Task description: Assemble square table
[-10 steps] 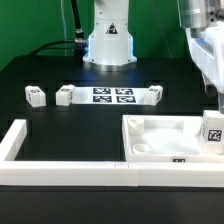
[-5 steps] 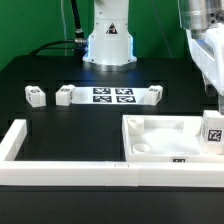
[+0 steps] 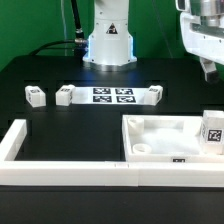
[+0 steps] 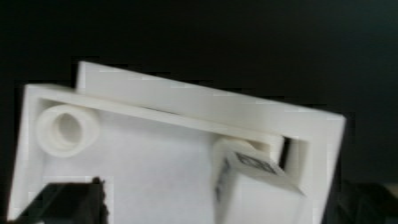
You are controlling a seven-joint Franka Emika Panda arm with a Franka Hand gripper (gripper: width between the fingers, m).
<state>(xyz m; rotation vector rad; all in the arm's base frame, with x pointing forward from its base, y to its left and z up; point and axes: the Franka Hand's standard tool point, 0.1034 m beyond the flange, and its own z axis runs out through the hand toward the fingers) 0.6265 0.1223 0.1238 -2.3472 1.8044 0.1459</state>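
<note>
Squarely above the square tabletop (image 3: 175, 130), the Panda arm's gripper (image 3: 207, 70) hangs with its fingers spread wide and nothing between them; the wrist view shows both dark fingertips (image 4: 68, 200) well apart, framing the slab below. The tabletop lies flat on the black counter (image 3: 60, 125), tucked against the white border wall (image 3: 70, 172), its raised rim and a round corner hole (image 4: 70, 130) facing up. One tagged leg block (image 3: 212, 131) stands in the tabletop's corner toward the exterior view's right, almost straight beneath the gripper. Spare leg blocks (image 3: 153, 94) sit well apart from the tabletop, beyond its far edge, in line with the marker board (image 3: 112, 95). By these views, the coming move carries the open gripper away from the standing leg, toward the exterior view's left; the standing leg's long axis appears vertical, matching the gripper's line from overhead
</note>
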